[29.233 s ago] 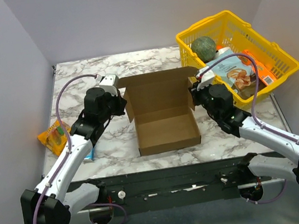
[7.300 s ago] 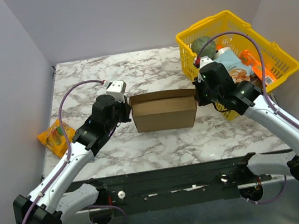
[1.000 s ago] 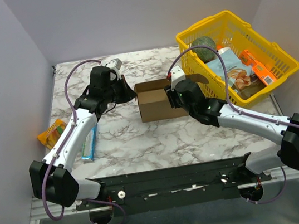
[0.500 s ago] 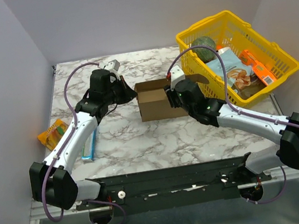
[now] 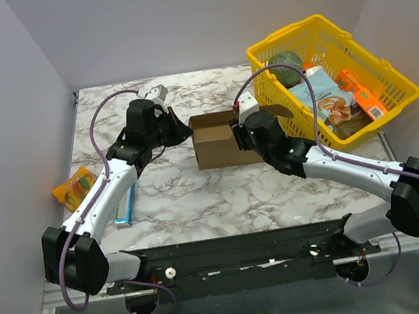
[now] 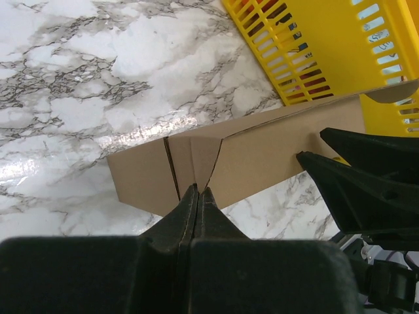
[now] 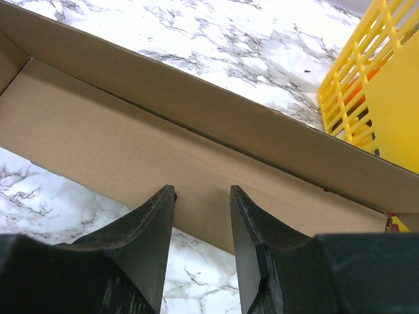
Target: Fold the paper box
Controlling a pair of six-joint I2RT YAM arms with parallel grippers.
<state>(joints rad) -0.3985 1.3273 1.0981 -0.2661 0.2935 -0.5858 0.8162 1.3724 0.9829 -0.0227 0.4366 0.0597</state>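
The paper box (image 5: pixel 216 146) sits in the middle of the desk (image 5: pixel 200 198), just beside the yellow basket (image 5: pixel 372 54). The left gripper (image 6: pixel 198 193), jaws closed on nothing, touches the box's left end flap with its tip. The right gripper (image 7: pixel 200 191) has its jaws half apart at a long wall, gripping nothing visible. Too hard a push could slide the light box into the basket or crease the flap wrongly.

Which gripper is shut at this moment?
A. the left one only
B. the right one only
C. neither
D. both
A: in its wrist view the left gripper has its fingers pressed together at the edge of the paper box, while the right gripper shows a clear gap between its fingers.
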